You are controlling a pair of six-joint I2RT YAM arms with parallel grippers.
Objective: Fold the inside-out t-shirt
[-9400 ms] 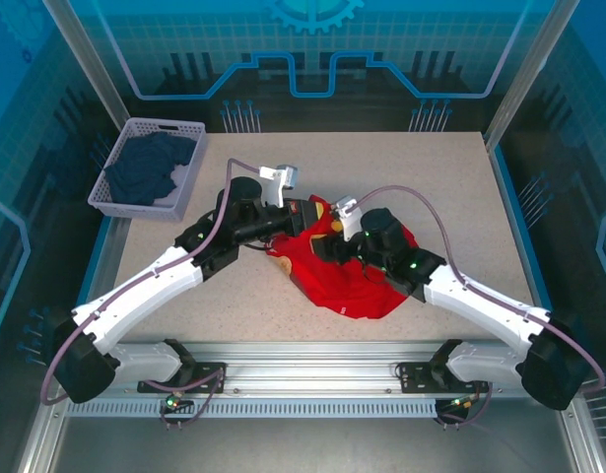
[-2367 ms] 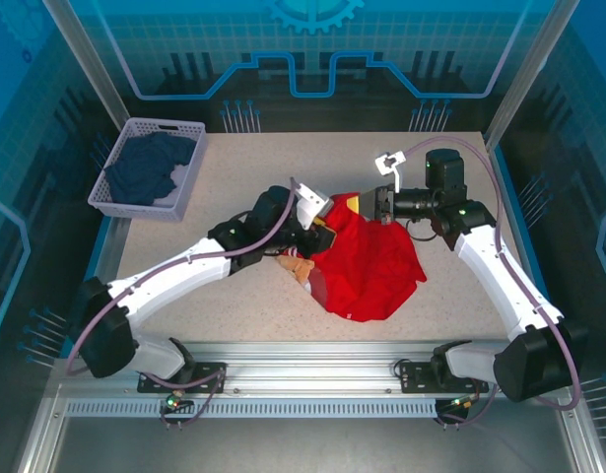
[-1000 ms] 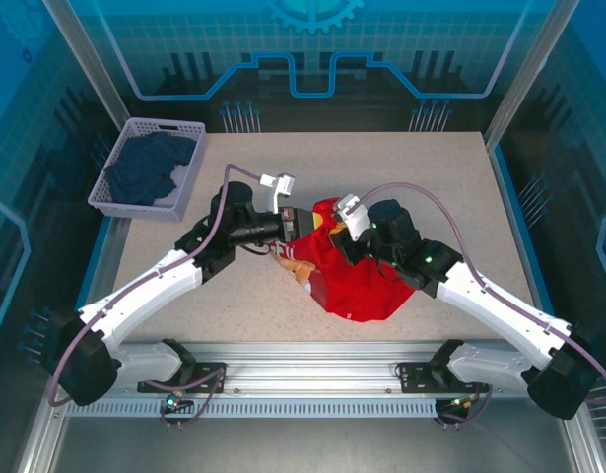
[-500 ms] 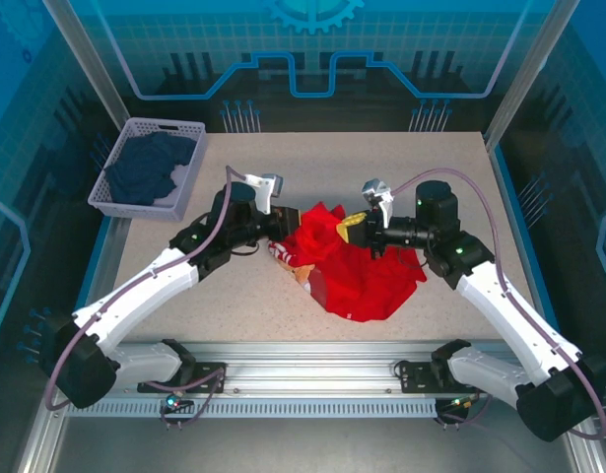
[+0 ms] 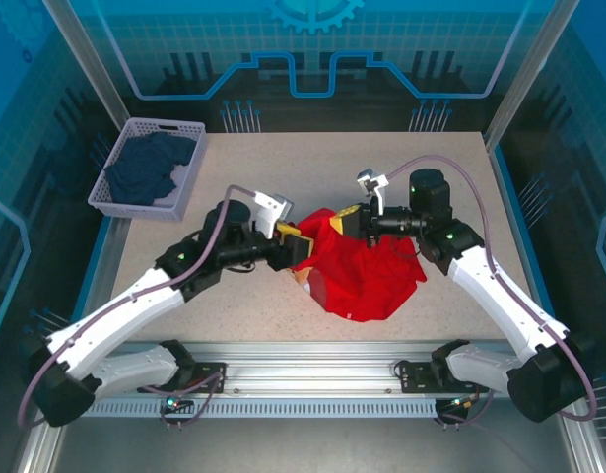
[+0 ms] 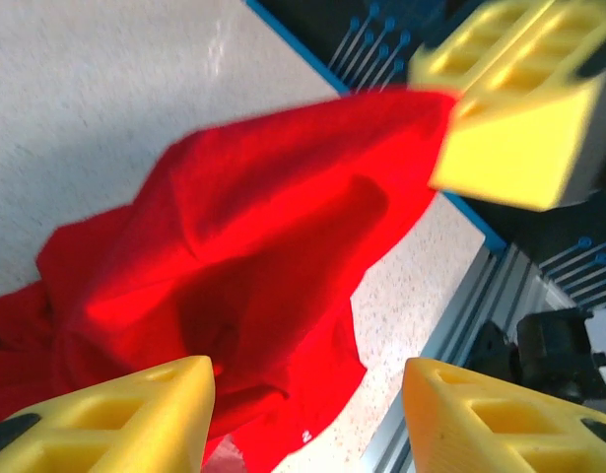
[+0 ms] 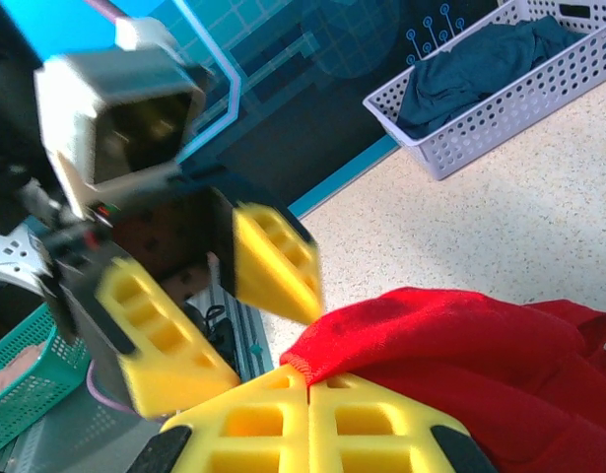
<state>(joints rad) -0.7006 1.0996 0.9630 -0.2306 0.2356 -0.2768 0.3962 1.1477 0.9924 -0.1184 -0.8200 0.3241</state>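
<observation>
Two arms meet over one bright red, soft cloth short-sleeved t-shirt. It lies bunched on the speckled bench, well to the right of the white perforated plastic basket and nearer the arm bases than it. The right gripper presses its yellow jaws together on a fold at the shirt's far edge, drawing that fold up into a peak. We judge this is meant to pull one layer free so the garment can be opened out before any folding. The left gripper, between the basket and the shirt, has its jaws spread and pinches nothing, with red cloth just beyond them. Both forearms reach inward, their jaws pointing toward each other. A dark navy garment sits in the basket.
</observation>
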